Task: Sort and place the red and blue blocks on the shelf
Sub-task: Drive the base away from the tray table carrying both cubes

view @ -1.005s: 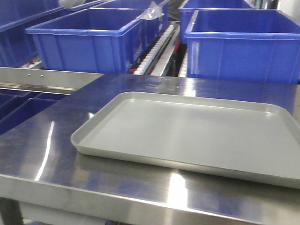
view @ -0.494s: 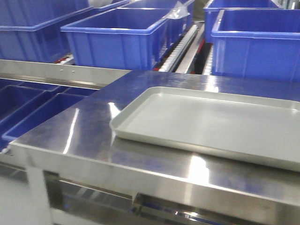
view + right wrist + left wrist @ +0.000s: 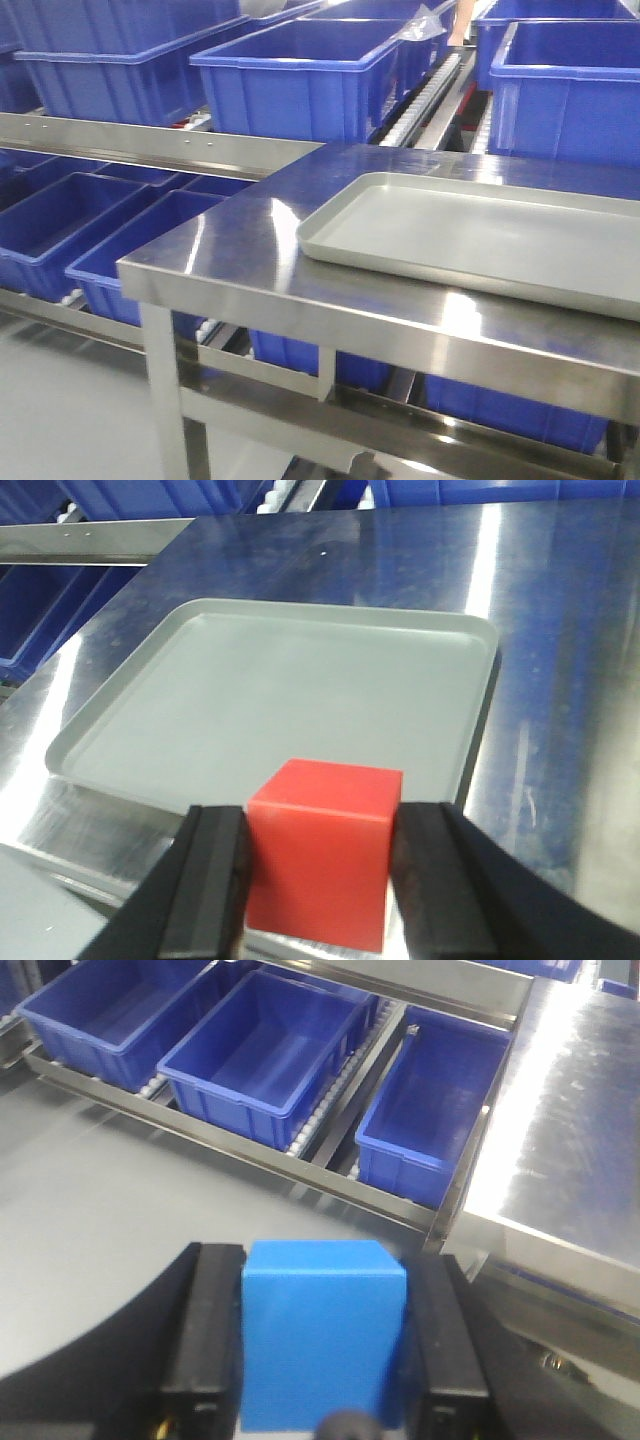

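Left gripper (image 3: 322,1345) clamped on blue block (image 3: 322,1310), black fingers (image 3: 215,1330) flat against its sides; block hangs over grey floor, near the shelf (image 3: 230,1145) and its lower blue tubs (image 3: 260,1055). Right gripper (image 3: 318,880) clamped on red block (image 3: 320,850), held over near rim of grey tray (image 3: 300,680) on steel table (image 3: 560,680). Front view: upper tubs (image 3: 300,80) behind table
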